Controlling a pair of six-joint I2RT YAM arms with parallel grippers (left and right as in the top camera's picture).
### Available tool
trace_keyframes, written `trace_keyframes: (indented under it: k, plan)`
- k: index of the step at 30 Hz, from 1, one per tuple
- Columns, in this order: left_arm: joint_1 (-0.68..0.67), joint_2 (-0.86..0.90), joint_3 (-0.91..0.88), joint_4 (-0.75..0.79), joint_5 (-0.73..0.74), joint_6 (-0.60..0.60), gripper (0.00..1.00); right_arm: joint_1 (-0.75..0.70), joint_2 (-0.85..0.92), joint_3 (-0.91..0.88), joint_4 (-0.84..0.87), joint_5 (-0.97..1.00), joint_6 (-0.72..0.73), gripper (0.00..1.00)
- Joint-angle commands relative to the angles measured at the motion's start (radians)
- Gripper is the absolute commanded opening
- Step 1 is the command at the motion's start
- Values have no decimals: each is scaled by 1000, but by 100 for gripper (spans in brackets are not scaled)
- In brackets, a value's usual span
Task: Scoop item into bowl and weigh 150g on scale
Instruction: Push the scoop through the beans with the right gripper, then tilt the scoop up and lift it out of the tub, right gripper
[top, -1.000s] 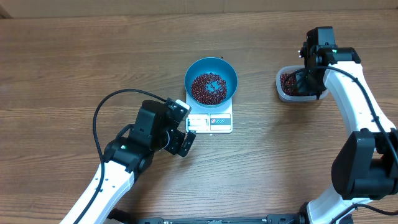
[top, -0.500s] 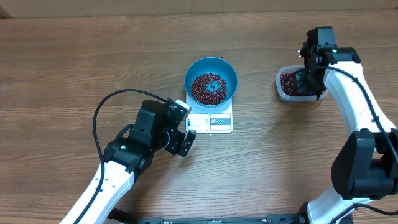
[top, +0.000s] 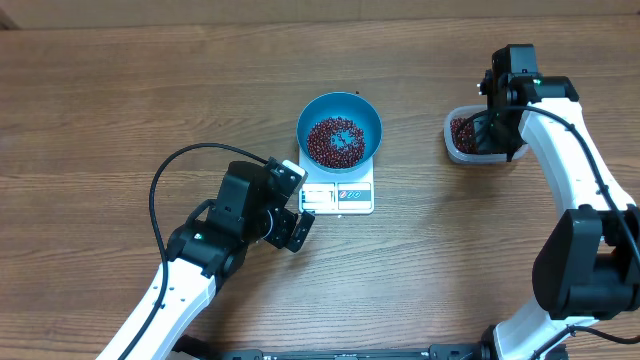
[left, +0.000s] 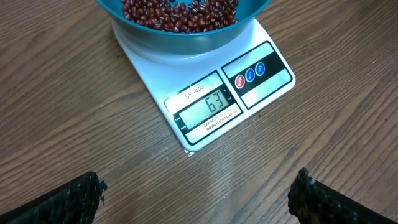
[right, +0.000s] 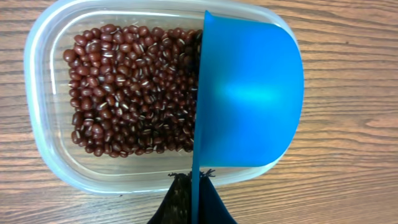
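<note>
Overhead: straight down, far. Left wrist: close on scale (left: 205, 81), shared with overhead. Right wrist: close above tub (right: 34, 93).

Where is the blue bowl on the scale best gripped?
Probably the bowl by its bare rim, coming down from above and straddling the wall: the round body looks too wide for open jaws, and the beans cover only the bottom.

Left gripper (left: 198, 200) spread wide, right gripper (right: 191, 200) pinched tight.
</note>
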Motion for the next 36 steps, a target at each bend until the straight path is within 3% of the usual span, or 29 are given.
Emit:
trace_keyframes:
  k: [1, 26, 36]
  plan:
    - [-5, -4, -3, 3, -2, -18, 100, 0, 14, -4, -2, -24, 4, 4]
    - [-5, -4, -3, 4, -2, -17, 100, 0, 18, -44, -10, -108, 4, 4]
    - [-5, -4, -3, 3, -2, -17, 100, -14, 18, -81, 6, -320, 32, 4]
